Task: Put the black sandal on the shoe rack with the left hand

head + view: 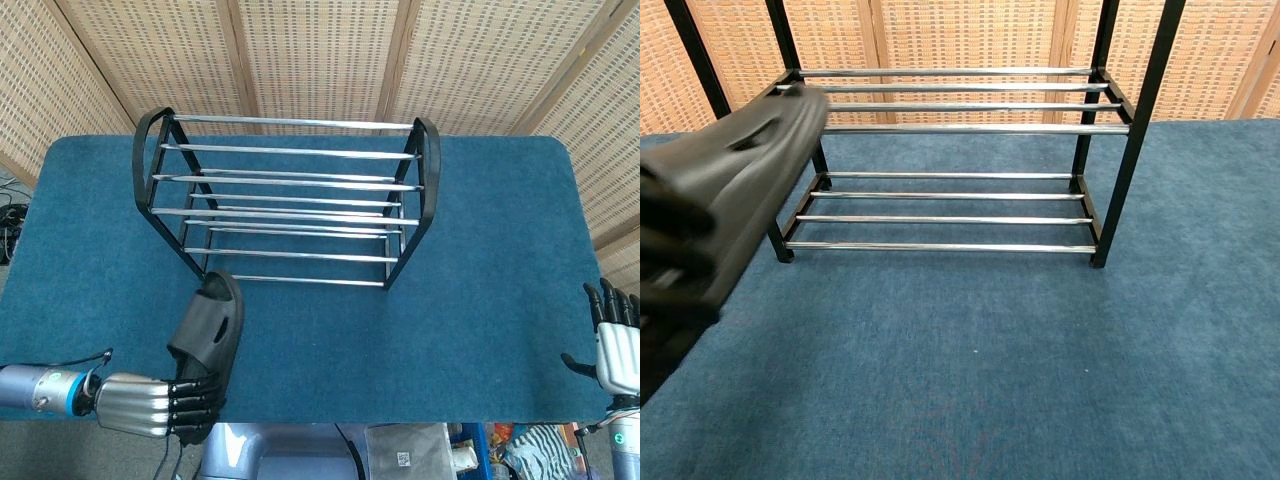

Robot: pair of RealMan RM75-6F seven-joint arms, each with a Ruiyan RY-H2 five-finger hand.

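The black sandal point(209, 336) is held by its heel end in my left hand point(155, 404) near the table's front edge, toe pointing toward the shoe rack point(290, 200). In the chest view the sandal point(720, 190) fills the left side, lifted and blurred, its toe near the rack's left legs. The black-framed rack point(950, 130) with chrome bars stands at the middle back of the blue table, nothing on its shelves. My right hand point(615, 340) hovers at the table's right front corner, fingers spread, holding nothing.
A blue carpeted tabletop point(500, 250) stretches around the rack. Woven screens point(320, 50) stand behind the table. Clutter shows on the floor below the front edge.
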